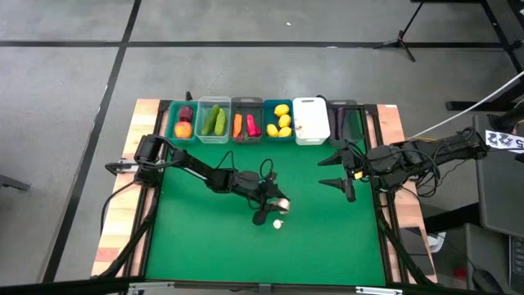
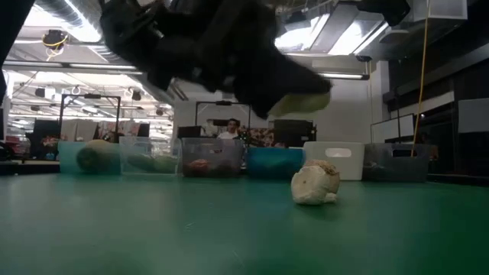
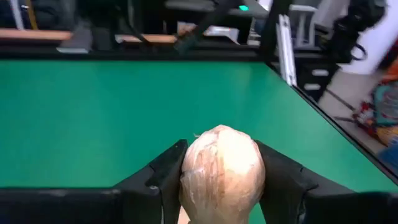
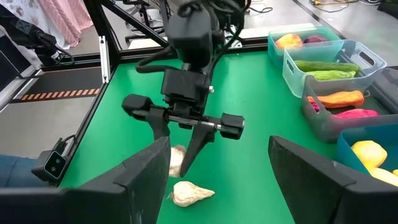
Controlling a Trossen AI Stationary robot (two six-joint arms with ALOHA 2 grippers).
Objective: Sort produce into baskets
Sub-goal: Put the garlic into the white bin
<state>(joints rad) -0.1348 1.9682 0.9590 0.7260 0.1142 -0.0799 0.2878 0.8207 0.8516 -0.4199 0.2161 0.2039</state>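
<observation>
While your left gripper (image 1: 274, 205) hangs mid-worktop (image 1: 196, 246), its fingers pinch one garlic bulb (image 3: 222, 172) for lifting; a second garlic (image 1: 278, 223) lies just beside it. Your right gripper (image 1: 342, 174) waits partly open and empty near the white bin (image 1: 311, 120), where garlic likely belongs.

The table (image 1: 327, 246) was covered in a matt green, felt-like cloth, bordered by pale wood planks at its sides. The baskets (image 4: 329, 81) were of smooth plastic, some translucent, one opaque white (image 1: 311, 120). The garlic (image 3: 222, 171) held between the left gripper (image 3: 222, 180)'s fingers was seen as whitish, with a dry, papery, faintly streaked skin; a second garlic (image 2: 315, 186) on the cloth looked rough and dull. The fingers (image 3: 165, 177) were of dark matt plastic. The right gripper (image 4: 211, 180) showed the same dark matt finish. The lemons (image 1: 282, 120) appeared smooth and slightly glossy
</observation>
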